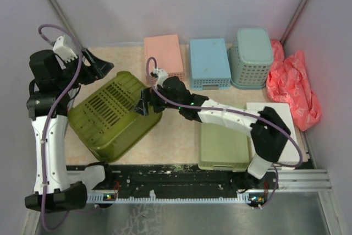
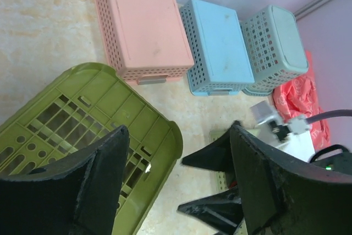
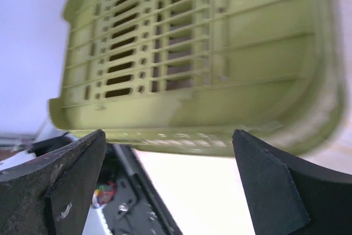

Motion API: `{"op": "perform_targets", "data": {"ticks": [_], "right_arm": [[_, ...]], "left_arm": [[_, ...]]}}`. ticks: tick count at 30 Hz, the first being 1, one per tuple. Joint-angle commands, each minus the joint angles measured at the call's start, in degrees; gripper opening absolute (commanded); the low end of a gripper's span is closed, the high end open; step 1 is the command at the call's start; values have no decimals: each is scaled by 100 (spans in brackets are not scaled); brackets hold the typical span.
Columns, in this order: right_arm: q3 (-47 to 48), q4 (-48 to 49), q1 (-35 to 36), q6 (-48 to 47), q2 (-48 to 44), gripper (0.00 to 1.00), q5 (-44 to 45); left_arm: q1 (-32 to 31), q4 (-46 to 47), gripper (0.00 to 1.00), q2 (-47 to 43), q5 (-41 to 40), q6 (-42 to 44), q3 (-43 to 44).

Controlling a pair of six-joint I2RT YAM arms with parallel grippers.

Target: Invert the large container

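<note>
Here large container [image 1: 116, 115] tilted, slotted base showing; left tool [image 1: 100, 64], right tool [image 1: 143, 104] released at its edges

Colour rundown, tabletop.
Tub [image 1: 118, 114]: olive green, base slotted with rows of round holes. Back row: pink basket [image 1: 164, 53], blue basket [image 1: 209, 61], teal basket [image 1: 251, 56], all with a grid of holes on the sides, coarser on the teal one. Tray [image 1: 223, 147]: pale sage green. Bag [image 1: 294, 83]: bright red. Board [image 1: 275, 115]: white. Table [image 1: 176, 136]: mottled beige. Arms [image 1: 47, 141]: white, black joints. Cables [image 1: 45, 26]: purple.
</note>
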Motion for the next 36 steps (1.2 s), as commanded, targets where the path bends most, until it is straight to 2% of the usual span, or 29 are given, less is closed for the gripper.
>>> {"op": "perform_targets", "data": {"ticks": [1, 4, 6, 9, 12, 15, 16, 18, 27, 36], "right_arm": [[294, -2163, -194, -542, -1372, 98, 1883], [225, -3387, -636, -591, -1991, 98, 2951], [137, -3999, -1257, -506, -2411, 99, 3033], [-136, -4397, -2304, -493, -3021, 99, 2895], [-309, -4561, -2837, -613, -3572, 99, 3345], [-142, -4817, -2881, -608, -3821, 99, 4349], [-72, -4895, -2881, -596, -3858, 98, 4524], [155, -5100, -2881, -609, -3848, 99, 4764], [371, -5273, -2881, -616, -3898, 99, 5063], [383, -5317, -2881, -613, -3842, 99, 5116]], "left_arm": [[-327, 77, 80, 113, 179, 92, 203], [-1060, 191, 82, 233, -404, 84, 206], [-1723, 297, 83, 372, -904, 77, 212], [-2301, 384, 85, 669, -1171, 92, 269], [-2548, 360, 86, 906, -1241, 295, 374], [-2629, 349, 93, 978, -1127, 598, 406], [-2640, 372, 97, 966, -1096, 742, 378], [-2640, 490, 100, 864, -1184, 868, 220], [-2640, 1468, 100, 40, -1519, 723, -817], [-2639, 1324, 100, 30, -1630, 658, -993]]}}
